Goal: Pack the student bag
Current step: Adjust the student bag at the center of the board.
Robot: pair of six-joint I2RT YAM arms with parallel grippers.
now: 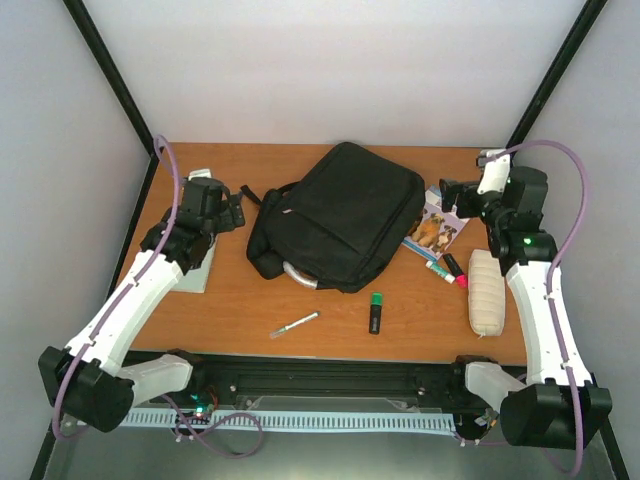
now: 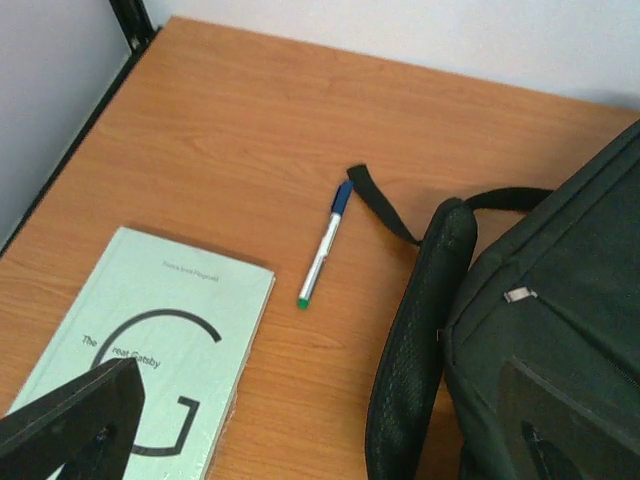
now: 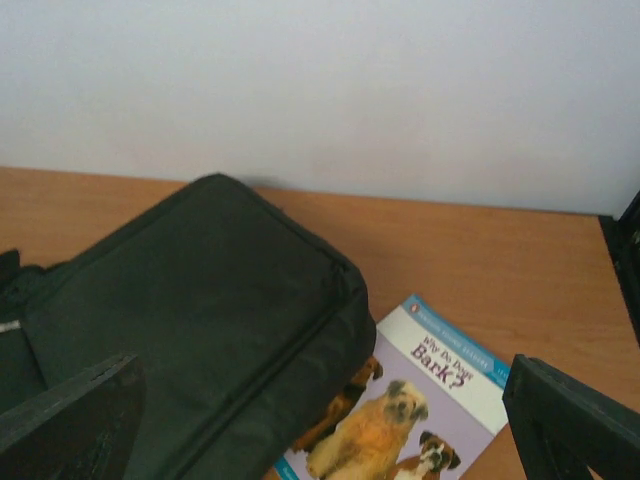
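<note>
The student bag [image 1: 340,215], a large black backpack, lies flat in the middle of the table with its grey curved handle [image 1: 297,275] toward me. My left gripper [image 1: 237,210] is open and empty, just left of the bag's padded strap [image 2: 415,330]. My right gripper [image 1: 450,195] is open wide and empty, just right of the bag, above a dog book [image 1: 437,230]. In the left wrist view the gripper [image 2: 315,445] hovers over a blue-capped pen between a pale book and the bag [image 2: 560,330]. In the right wrist view the gripper [image 3: 320,430] faces the bag's [image 3: 200,310] corner, which overlaps the dog book [image 3: 430,400].
A pale green "The Great Gatsby" book [image 2: 150,340] lies at the left under my left arm. A silver pen with a blue cap [image 2: 324,245] lies beside it. Near the front lie a silver pen [image 1: 295,324] and a green-capped marker [image 1: 376,313]. At the right are a cream pouch [image 1: 487,290] and two markers [image 1: 450,270].
</note>
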